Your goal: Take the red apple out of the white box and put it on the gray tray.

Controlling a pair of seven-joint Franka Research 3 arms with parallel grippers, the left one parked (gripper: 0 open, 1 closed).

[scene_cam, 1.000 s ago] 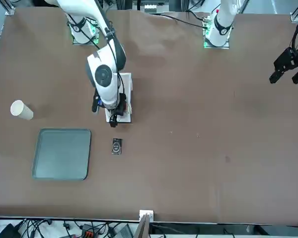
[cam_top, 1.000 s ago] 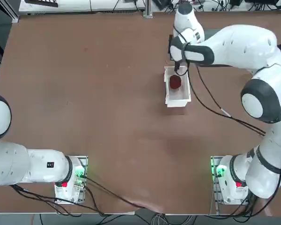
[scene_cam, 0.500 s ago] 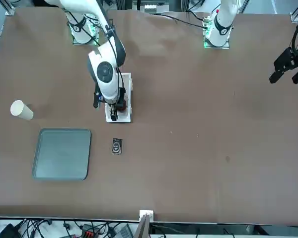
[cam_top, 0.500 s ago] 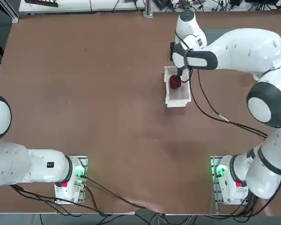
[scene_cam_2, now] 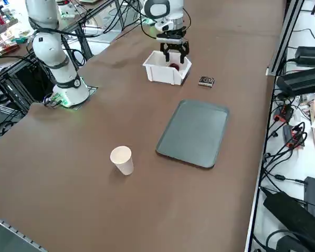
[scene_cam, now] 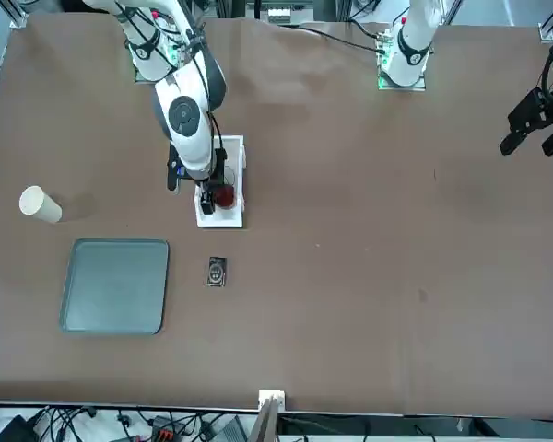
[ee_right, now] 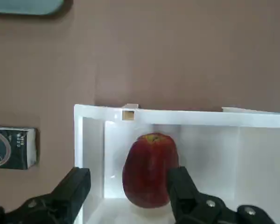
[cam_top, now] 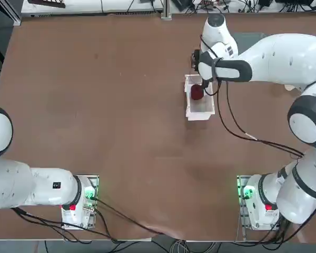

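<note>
While the red apple (cam_top: 197, 92) still sits in the white box (cam_top: 201, 114), it's the pick that's on, and from overhead we see the right arm (cam_top: 284, 57) reaching in over the far part of that box, the fruit peeking out beside the wrist. Over to the front view: the gray tray (scene_cam: 115, 287) has nothing on it, a white paper cup (scene_cam: 40, 204) near one corner and a small dark box (scene_cam: 217, 272) off to one side. From the right side, the right gripper (scene_cam_2: 175, 56) points down at the white box, the apple low between its walls. And the wrist view tells the tale: two fingers spread apart, nothing clamped, the apple lying between their lines but much nearer one fingertip than the other. So the next move, I'd say, is a small sideways shift to centre on the fruit, then down and close. Careful here: come straight down and that near finger could land on the apple or nudge it along; the spread finger may also catch the box's rim.
</note>
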